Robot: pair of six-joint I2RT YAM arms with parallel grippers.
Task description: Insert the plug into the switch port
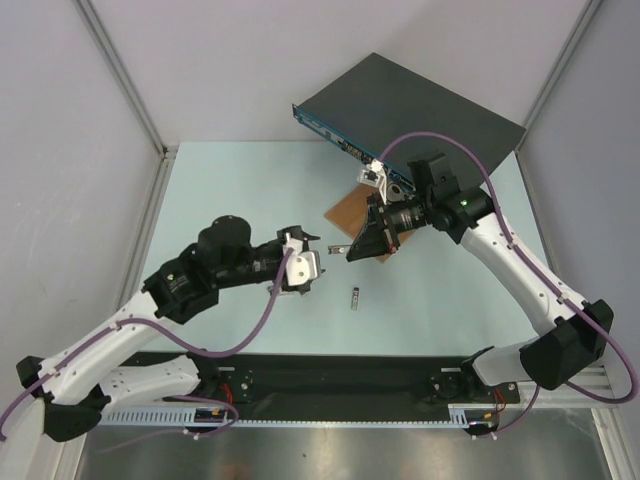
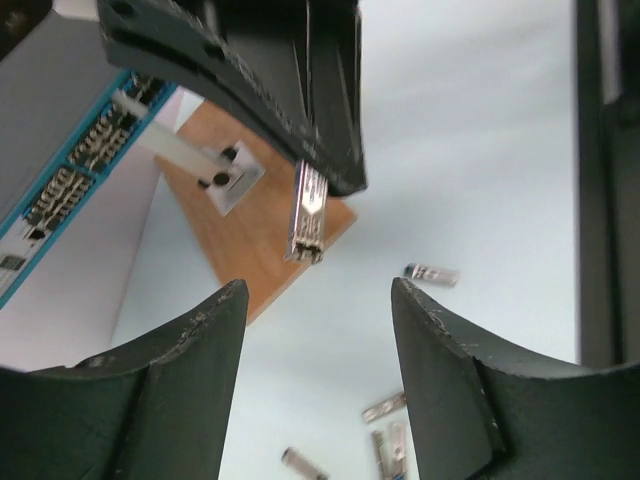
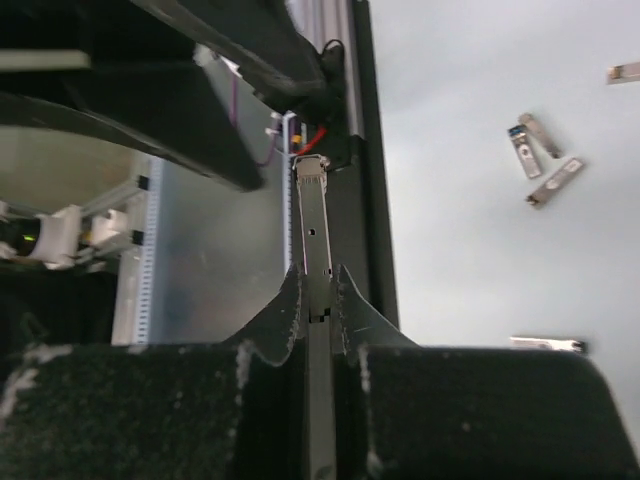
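**Top external.** Wide, flat dark grey metal switch (image 1: 410, 105) with a blue front strip: far right corner of the pale worktop (image 1: 230, 180). Brown wooden board (image 1: 350, 212): just in front of the strip. Right gripper (image 1: 352, 248): mid-worktop, clamped on the slim silver metal plug (image 1: 337, 246), which is near the switch but apart from it. Left gripper (image 1: 316, 264): just beside, jaws parted, holding nothing. Loose silver module (image 1: 354, 298): toward the near edge.

**Left wrist.** The only view showing the socket rows on the blue strip (image 2: 70, 170) and a white bracket (image 2: 205, 168) on the board. The plug (image 2: 307, 215) hangs from the right gripper's tip.

**Right wrist.** The closest view of the grip itself. The fingers (image 3: 285, 320) pinch the plug (image 3: 315, 230) low down, and most of its length stands free. The switch is not in view.

**Risks, as judged.**
- The long overhang may let the plug pivot if it glances off a socket rim.
- The board and bracket crowd the approach.
- The left gripper is close enough to be struck.
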